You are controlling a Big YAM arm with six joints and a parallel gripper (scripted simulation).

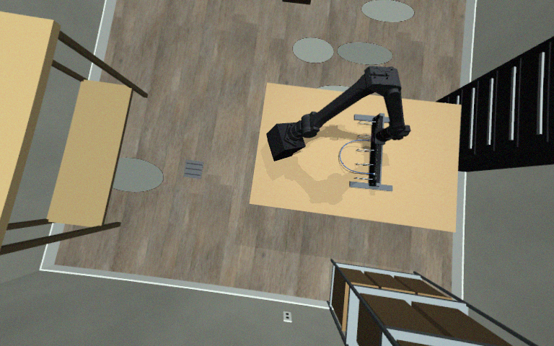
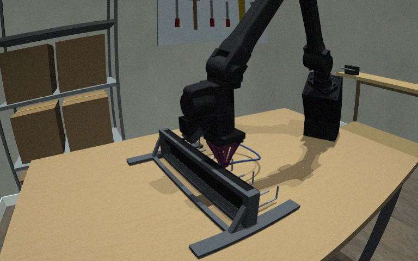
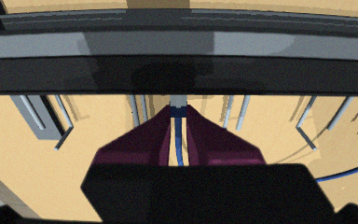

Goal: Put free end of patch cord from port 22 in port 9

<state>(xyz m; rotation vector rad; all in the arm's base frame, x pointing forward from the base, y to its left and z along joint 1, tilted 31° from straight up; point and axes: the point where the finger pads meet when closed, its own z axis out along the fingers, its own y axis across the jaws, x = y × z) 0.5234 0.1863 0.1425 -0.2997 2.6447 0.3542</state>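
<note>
- The gripper (image 1: 379, 136) (image 2: 226, 166) (image 3: 178, 111) was clamped on the plug (image 3: 178, 112), its fingertips pinching the dark blue boot at the front of the rack (image 1: 376, 163) (image 2: 251, 206) (image 3: 261, 44).
- The blue patch cord (image 1: 340, 156) (image 2: 252, 159) (image 3: 337, 176) curved out over the table (image 1: 428, 163) (image 2: 92, 199) (image 3: 93, 121) in one loop, its far end meeting the panel near the other side of the rack, in keeping with port 22.
- The free end was already picked up and brought to the panel, by all appearances around port 9; the number plates could not be read, so the exact port remained unconfirmed.
- The plug's pale nose ran up to the panel's edge, hidden beyond it. Whether it was in the jack, stalled halfway or latched could not be told, nor could the latch's side be seen.
- The rack stood on both feet, with no plain lean.
- Left to do, in all likelihood: make sure of full travel with a straight, measured push, open the fingers, back away clear and let the cord settle. Too hard a shove risked sliding or tipping the unfastened rack.
</note>
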